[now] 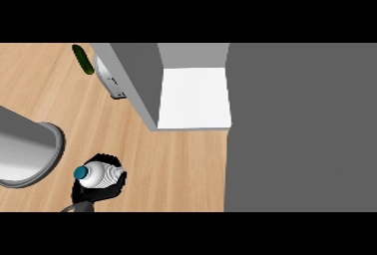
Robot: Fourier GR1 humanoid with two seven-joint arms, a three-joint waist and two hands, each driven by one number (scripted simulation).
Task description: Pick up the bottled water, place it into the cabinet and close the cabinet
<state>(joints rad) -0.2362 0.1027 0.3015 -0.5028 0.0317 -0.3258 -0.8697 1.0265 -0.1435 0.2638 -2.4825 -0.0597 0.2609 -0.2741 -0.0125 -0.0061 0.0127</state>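
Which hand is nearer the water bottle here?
The one visible hand, apparently the left by its lower-left position, has its fingers curled round the water bottle. The right hand is out of view, so it cannot be compared.

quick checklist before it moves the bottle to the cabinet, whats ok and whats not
1. Bottle held: ok. The left hand has its fingers curled round the bottled water.
2. Bottle upright: ok. Its teal cap faces up towards the head view.
3. Cabinet open: ok. The cabinet door is swung out and the white shelf shows.
4. Shelf has room: ok. Nothing shows on the visible part.
5. Path to the shelf: ok across the counter, but the door's edge lies close to the route.
6. Right hand ready to close the door: cannot tell, it is not in view.
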